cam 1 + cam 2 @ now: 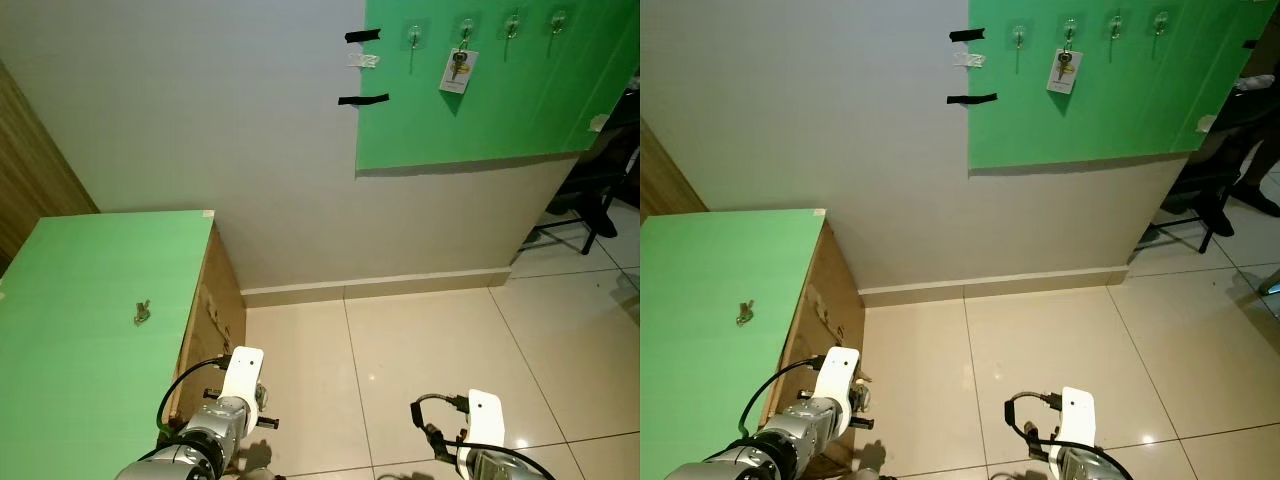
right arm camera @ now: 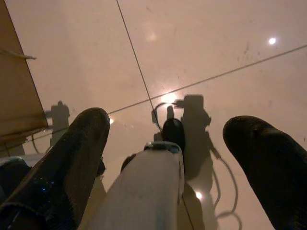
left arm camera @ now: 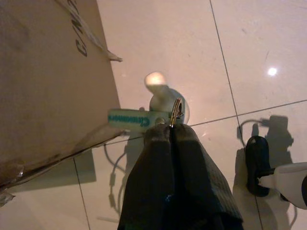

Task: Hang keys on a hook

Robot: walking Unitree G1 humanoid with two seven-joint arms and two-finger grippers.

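Left gripper [image 3: 171, 132], hanging low beside the cardboard cabinet side [image 3: 48, 81], pinches a key ring with green tag [image 3: 132, 120] at its fingertips; right gripper [image 2: 168, 139] hangs spread over the tiled floor [image 1: 420, 340]. Far ahead and above, wall hooks [image 1: 513, 25] on the green panel [image 1: 520, 100], one bearing tagged keys [image 1: 459, 68]; another key [image 1: 142, 313] lies on the green tabletop [image 1: 80, 340] up to the left

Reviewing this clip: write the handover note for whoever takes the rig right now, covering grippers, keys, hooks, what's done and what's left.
Left gripper: shut on a key ring with a green tag, held low beside the cardboard box side, above the tiled floor.
Right gripper: open, holding nothing, hanging low over the floor.
Hooks: a row of four on the green wall panel; the second hook already carries tagged keys. The first hook looks free.
Another small key bunch lies on the green tabletop.
Left: approach the wall and hang the held keys on a free hook.
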